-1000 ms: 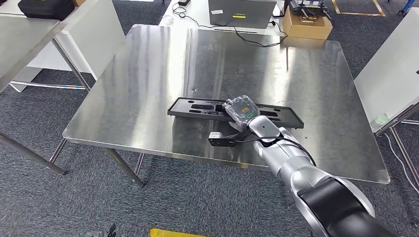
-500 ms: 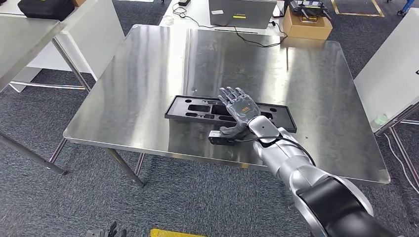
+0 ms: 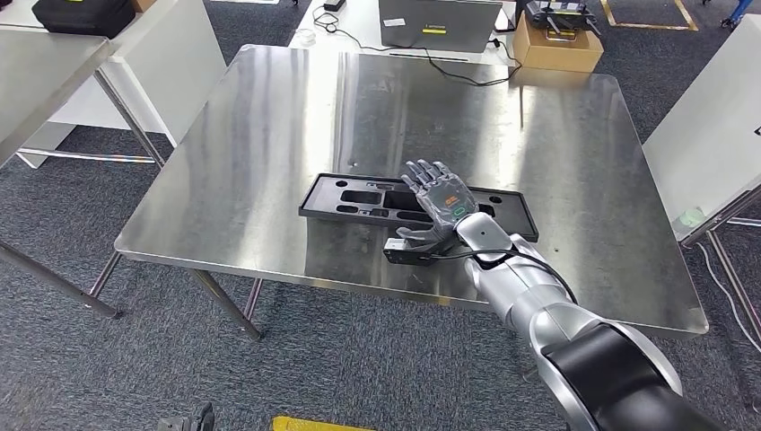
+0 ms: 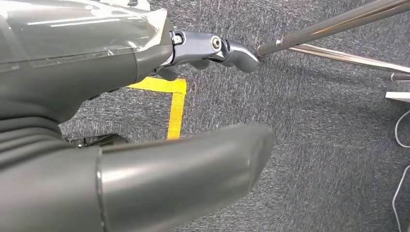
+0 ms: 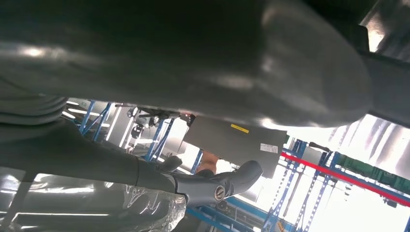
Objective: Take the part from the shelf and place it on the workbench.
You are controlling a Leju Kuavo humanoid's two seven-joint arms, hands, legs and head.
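The long black part (image 3: 415, 205) is lying flat on the steel workbench (image 3: 269, 135), toward the near edge and a little right of the middle, running left to right. The robot's right hand (image 3: 438, 205) is hovering over the right half of it with its fingers (image 3: 422, 174) spread wide apart and pointing away toward the far side, palm turned down, and it is gripping nothing. I cannot tell whether the palm is touching the part or sitting just above it. A small black box on a cable is hanging at the wrist, just near of the part.

The left hand (image 4: 145, 96) is hanging low over the grey carpet, near a strip of yellow floor tape (image 4: 171, 99). Its fingers are holding nothing.

At the far edge of the workbench, a cardboard box (image 3: 558, 42) is sitting at the right, with a grey laptop (image 3: 440, 22) on the white table beyond.
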